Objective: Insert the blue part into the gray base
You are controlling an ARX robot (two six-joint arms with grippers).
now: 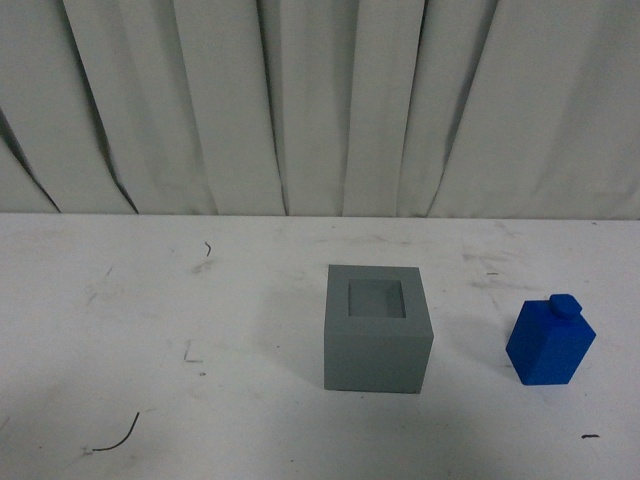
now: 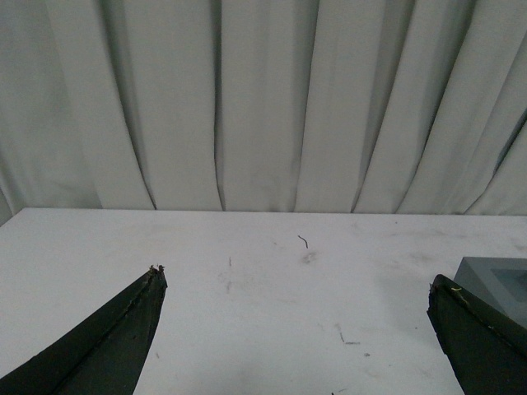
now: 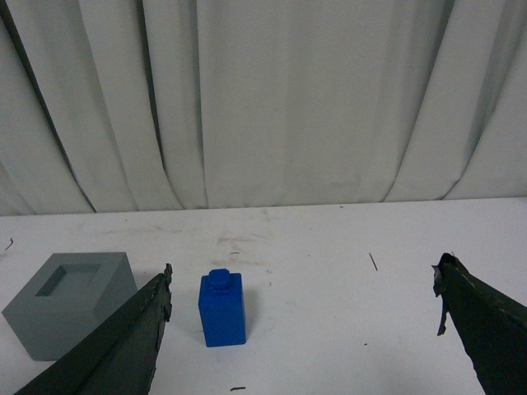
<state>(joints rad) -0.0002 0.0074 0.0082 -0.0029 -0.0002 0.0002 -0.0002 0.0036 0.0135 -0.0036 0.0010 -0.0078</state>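
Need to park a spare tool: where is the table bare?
Widest bare table lies left of the gray cube, back to the curtain. A narrower gap separates cube and blue block, the tightest spot.

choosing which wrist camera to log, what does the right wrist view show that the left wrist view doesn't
Only the right wrist view: the blue part, upright, and the right gripper, fingers spread. Only the left wrist view: the left gripper, open, nothing between its fingers. Both: the gray base, cut off at the left view's edge, the white table and the curtain.
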